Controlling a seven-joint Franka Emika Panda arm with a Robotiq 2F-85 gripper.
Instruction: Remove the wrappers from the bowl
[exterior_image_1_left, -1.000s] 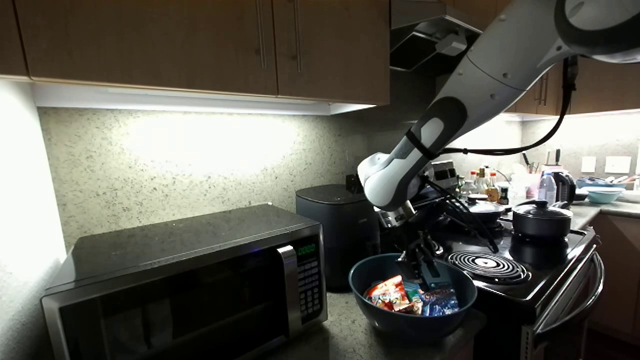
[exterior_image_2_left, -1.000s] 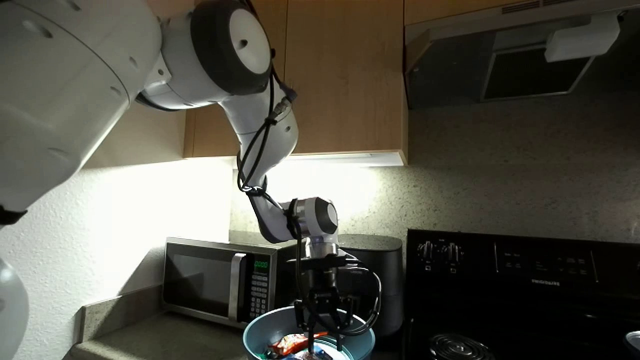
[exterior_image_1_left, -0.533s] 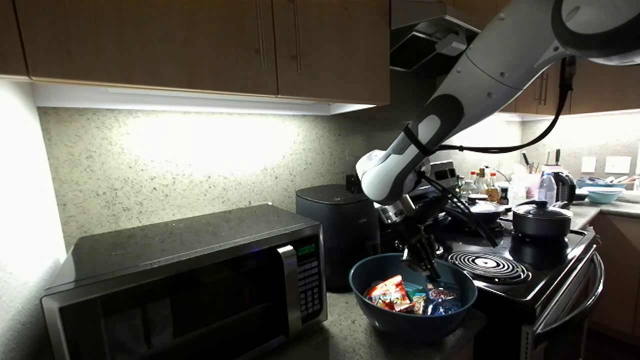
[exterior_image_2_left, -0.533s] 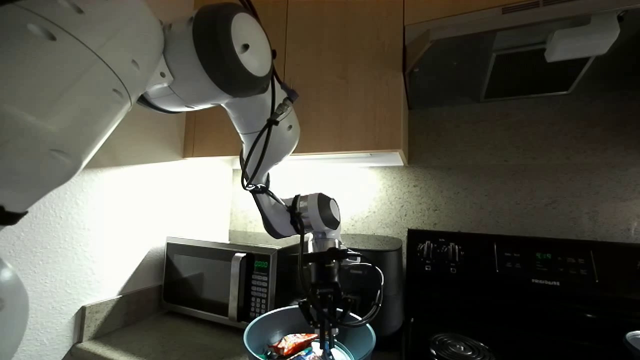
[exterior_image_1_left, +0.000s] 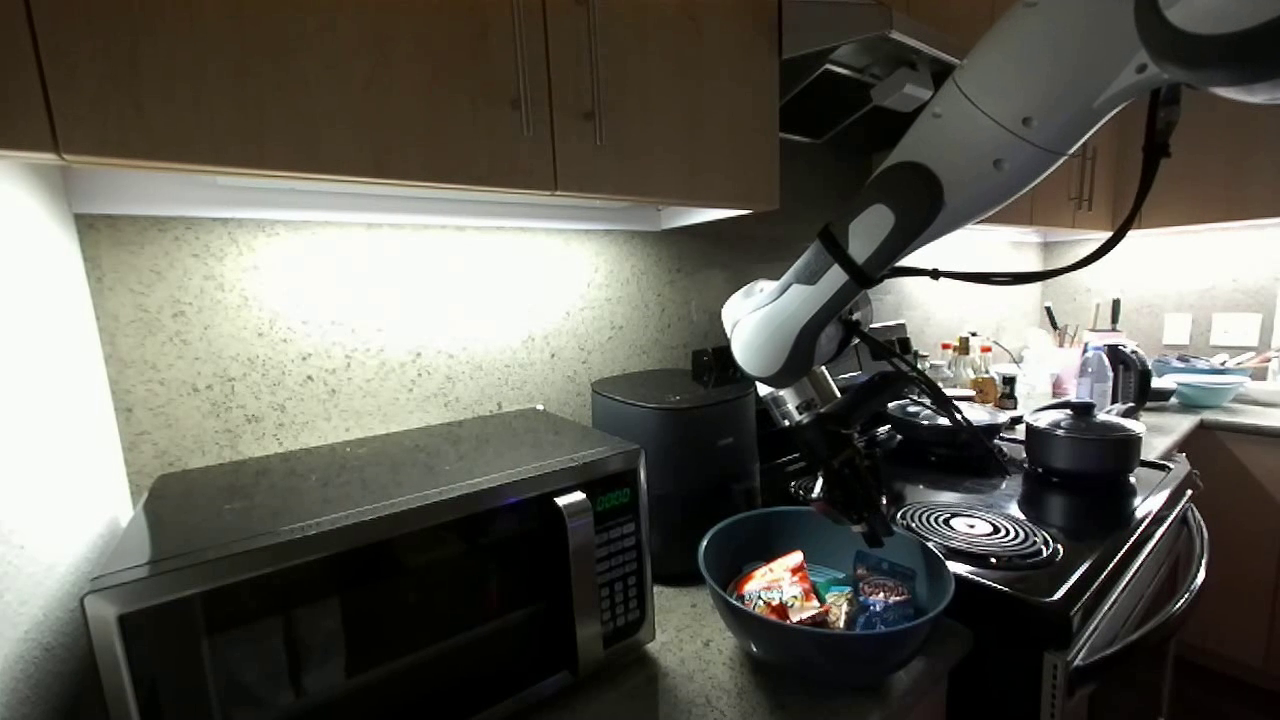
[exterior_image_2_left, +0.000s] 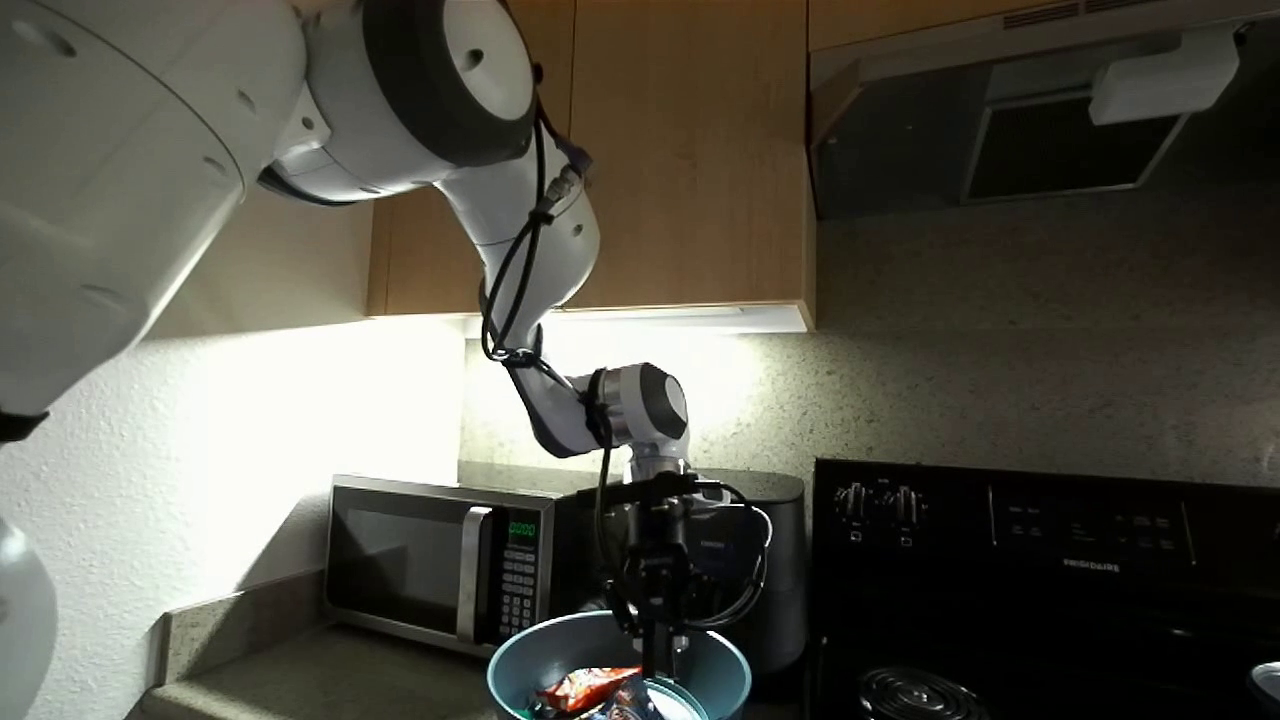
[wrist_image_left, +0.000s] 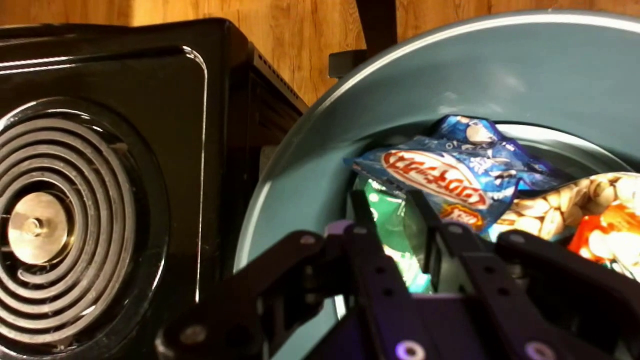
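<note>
The dark-blue bowl (exterior_image_1_left: 815, 650) stands on the counter edge beside the stove. Inside lie several wrappers: an orange-red packet (exterior_image_1_left: 780, 588), a blue packet (exterior_image_1_left: 885, 590) tilted up against the bowl's wall, and a green one (wrist_image_left: 392, 212) low down. A nut-printed packet (wrist_image_left: 555, 212) shows at the right in the wrist view. My gripper (wrist_image_left: 386, 195) hovers over the bowl with its fingers a narrow gap apart. Green shows through that gap, below the fingers, and nothing appears gripped. The blue packet's edge lies right by the fingertips; whether they touch I cannot tell.
A coil burner (wrist_image_left: 75, 225) on the black stove sits close beside the bowl. Behind the bowl stands a tall dark appliance (exterior_image_1_left: 675, 460), and a microwave (exterior_image_1_left: 370, 560) is next to it. A lidded black pot (exterior_image_1_left: 1085, 440) rests farther back on the stove.
My gripper's fingers have drawn closer together, and the gripper has risen from inside the bowl. The blue packet has gone from lying flat to standing tilted up.
</note>
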